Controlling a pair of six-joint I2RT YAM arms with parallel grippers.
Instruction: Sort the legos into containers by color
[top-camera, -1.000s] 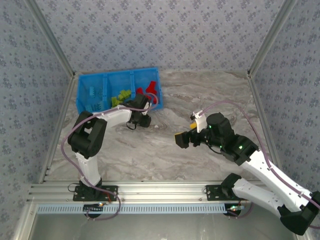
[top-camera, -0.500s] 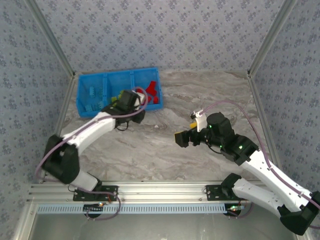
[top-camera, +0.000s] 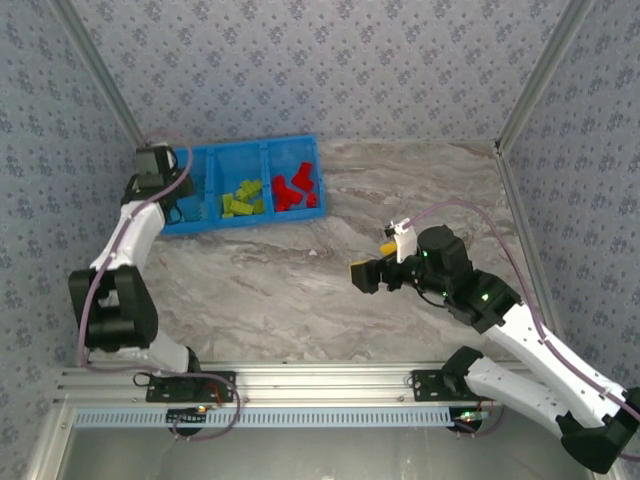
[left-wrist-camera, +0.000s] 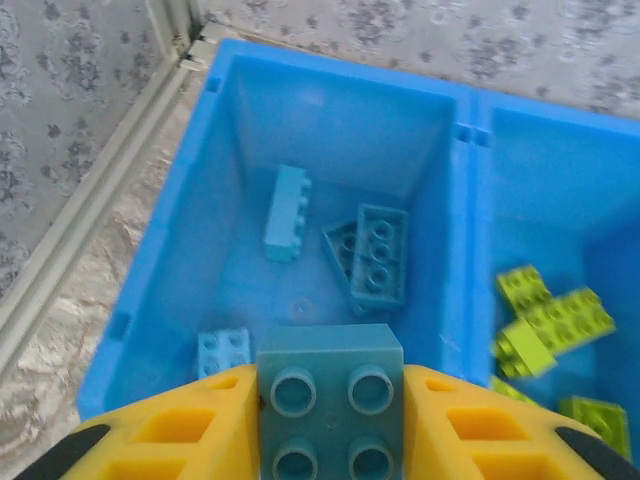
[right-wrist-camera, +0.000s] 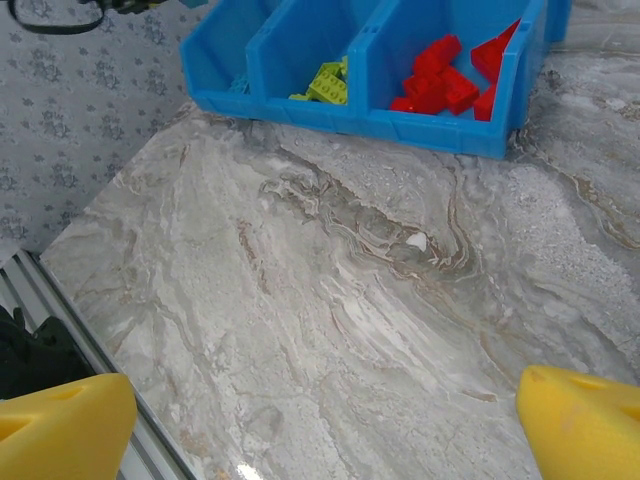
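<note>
Left hand (left-wrist-camera: 330, 440) clamped on a light-blue brick (left-wrist-camera: 330, 375), directly above the left compartment (left-wrist-camera: 330, 130), where the light-blue legos (left-wrist-camera: 372, 252) lie. Right hand (top-camera: 362, 277) apart, well off.

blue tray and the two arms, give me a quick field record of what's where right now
tray: blue, three compartments, far left of the table
left compartment: light blue legos
middle compartment: lime green legos
right compartment: red legos
left jaws: shut on one light blue brick, above the left compartment
right jaws: open, empty, over the table
</note>
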